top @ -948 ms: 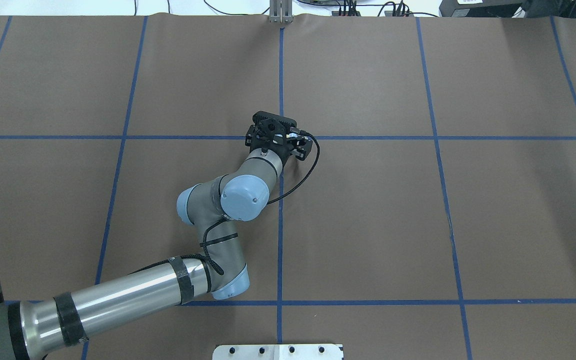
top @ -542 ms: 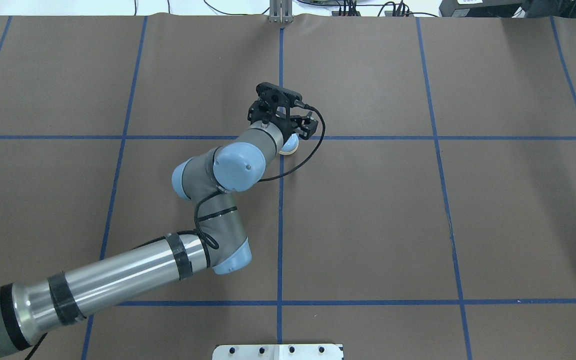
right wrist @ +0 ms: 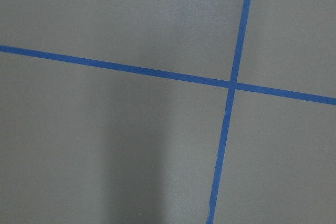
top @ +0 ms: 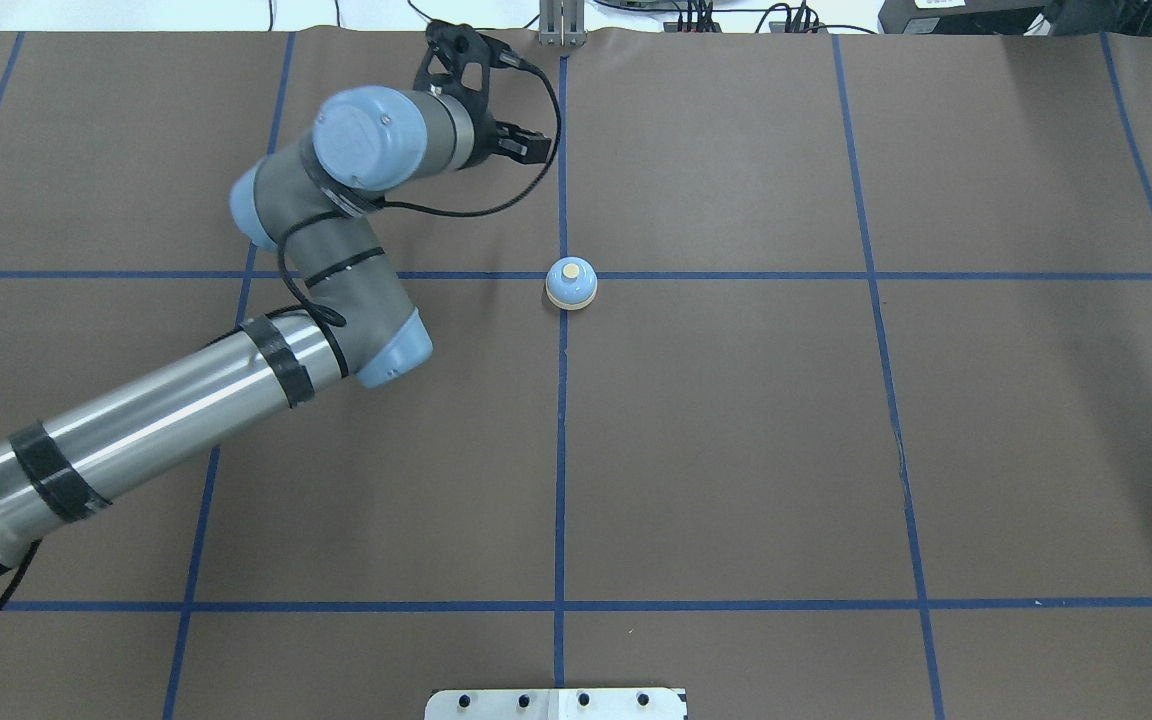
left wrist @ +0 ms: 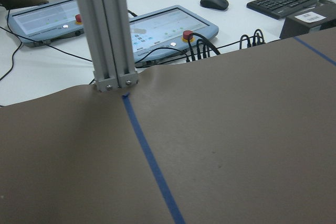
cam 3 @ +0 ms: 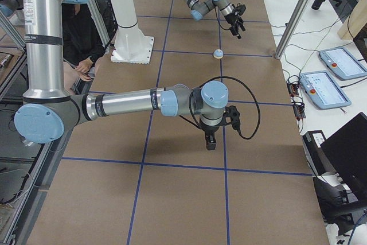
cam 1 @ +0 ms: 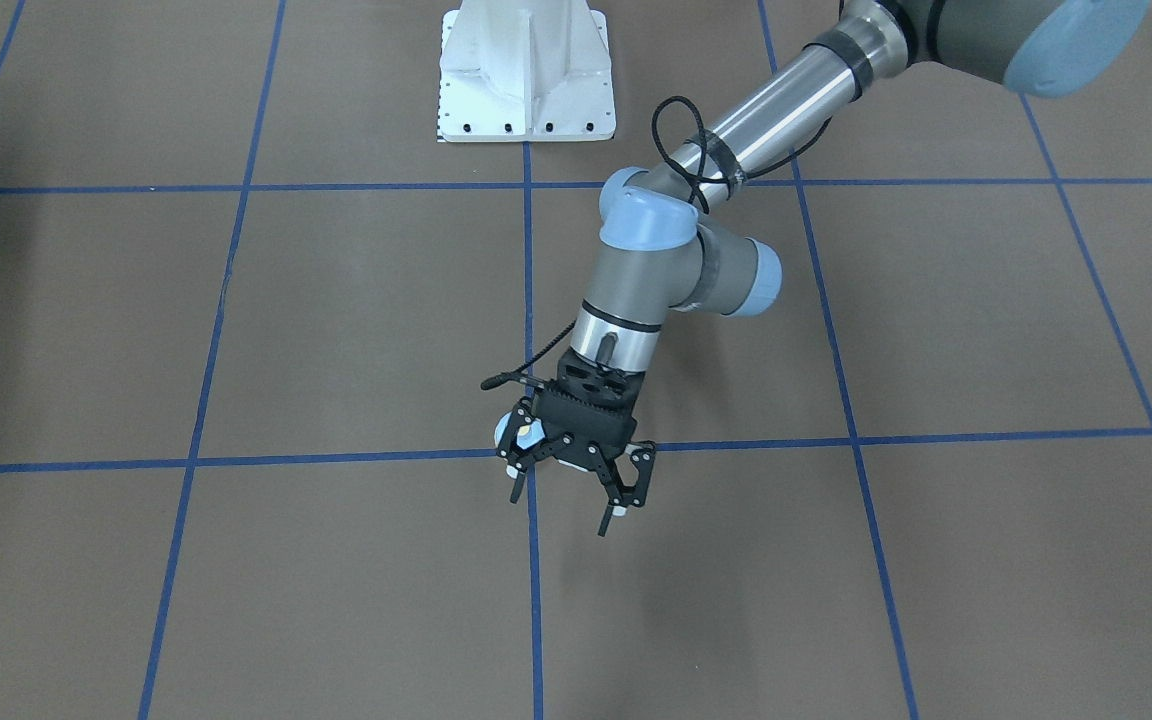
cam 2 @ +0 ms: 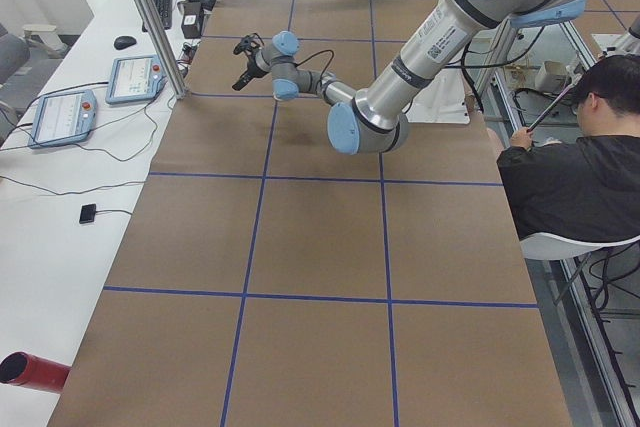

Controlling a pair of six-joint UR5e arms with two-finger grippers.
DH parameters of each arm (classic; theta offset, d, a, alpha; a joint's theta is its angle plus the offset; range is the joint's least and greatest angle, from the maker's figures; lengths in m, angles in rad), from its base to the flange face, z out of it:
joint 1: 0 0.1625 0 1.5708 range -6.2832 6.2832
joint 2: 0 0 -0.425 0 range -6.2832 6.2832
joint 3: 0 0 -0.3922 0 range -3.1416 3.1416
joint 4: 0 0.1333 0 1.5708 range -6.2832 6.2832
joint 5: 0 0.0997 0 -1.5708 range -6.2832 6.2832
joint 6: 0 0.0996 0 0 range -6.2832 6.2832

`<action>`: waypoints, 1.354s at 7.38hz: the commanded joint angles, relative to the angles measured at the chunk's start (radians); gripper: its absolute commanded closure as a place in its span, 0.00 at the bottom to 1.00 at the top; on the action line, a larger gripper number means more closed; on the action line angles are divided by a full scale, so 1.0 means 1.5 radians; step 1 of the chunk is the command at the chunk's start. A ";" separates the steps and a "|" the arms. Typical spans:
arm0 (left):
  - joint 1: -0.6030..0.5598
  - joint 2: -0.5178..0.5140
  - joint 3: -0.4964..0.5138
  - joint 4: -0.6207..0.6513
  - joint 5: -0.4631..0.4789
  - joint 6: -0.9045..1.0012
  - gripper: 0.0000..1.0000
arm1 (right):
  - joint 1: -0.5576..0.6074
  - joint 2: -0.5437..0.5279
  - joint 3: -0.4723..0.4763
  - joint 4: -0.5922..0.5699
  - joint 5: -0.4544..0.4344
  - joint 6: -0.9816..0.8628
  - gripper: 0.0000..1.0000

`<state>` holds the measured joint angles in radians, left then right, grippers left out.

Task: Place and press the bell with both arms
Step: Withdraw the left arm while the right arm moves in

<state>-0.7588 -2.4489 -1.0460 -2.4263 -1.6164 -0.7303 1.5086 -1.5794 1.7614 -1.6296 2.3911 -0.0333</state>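
On the blue tape cross point(top: 636, 275), smooth domed bell point(top: 571, 288) (cream button point(top: 570, 270)); left tool point(cam 1: 566, 505) wide, empty.

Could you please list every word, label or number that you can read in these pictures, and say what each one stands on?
No text is legible in any view.
White sticker on the grey-and-silver left arm: too small to read.
White label on the black box: blurred.
Screen of the light-blue control tablet: blurred.
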 commanded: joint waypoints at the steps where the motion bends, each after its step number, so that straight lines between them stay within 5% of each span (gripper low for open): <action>1: -0.088 0.080 0.000 0.024 -0.113 0.084 0.00 | -0.060 0.078 -0.005 0.010 -0.006 0.111 0.00; 4: -0.251 0.173 0.000 0.055 -0.323 0.229 0.00 | -0.183 0.204 -0.009 0.010 -0.018 0.314 0.00; 6: -0.337 0.214 -0.030 0.132 -0.403 0.318 0.01 | -0.243 0.262 -0.007 0.010 -0.041 0.405 0.00; 10: -0.429 0.400 -0.296 0.440 -0.401 0.528 0.01 | -0.366 0.340 -0.013 0.011 -0.133 0.537 0.01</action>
<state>-1.3625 -1.9423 -1.3400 -1.9308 -2.2209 -0.0384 1.0041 -1.1025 1.7471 -1.6139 2.2179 0.7307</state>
